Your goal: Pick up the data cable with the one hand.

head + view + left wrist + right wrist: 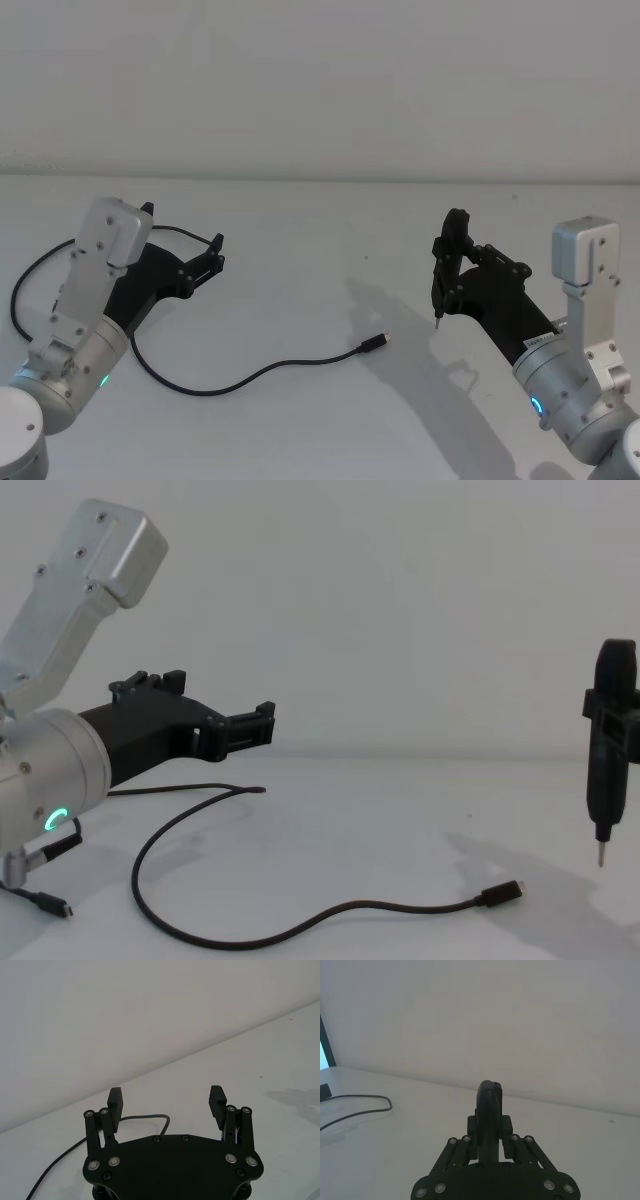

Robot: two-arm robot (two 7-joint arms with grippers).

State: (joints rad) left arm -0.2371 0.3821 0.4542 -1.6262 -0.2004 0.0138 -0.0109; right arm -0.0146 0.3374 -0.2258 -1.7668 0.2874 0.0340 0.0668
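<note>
Cable (260, 372) beneath spread left tool (183, 225)

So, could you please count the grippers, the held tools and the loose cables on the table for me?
Grippers: 2 (left gripper, open; right gripper, shut on the tool)
Pen-like tool: 1
Data cable: 1
Total: 4

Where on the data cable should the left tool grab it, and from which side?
Grip the data cable on the thin cord just behind its plug, coming straight down from above with the open left tool straddling the cord crosswise. It lies flat on the table, so a side approach probably finds nothing to pinch, and that stretch runs nearly straight with bare surface around it.
</note>
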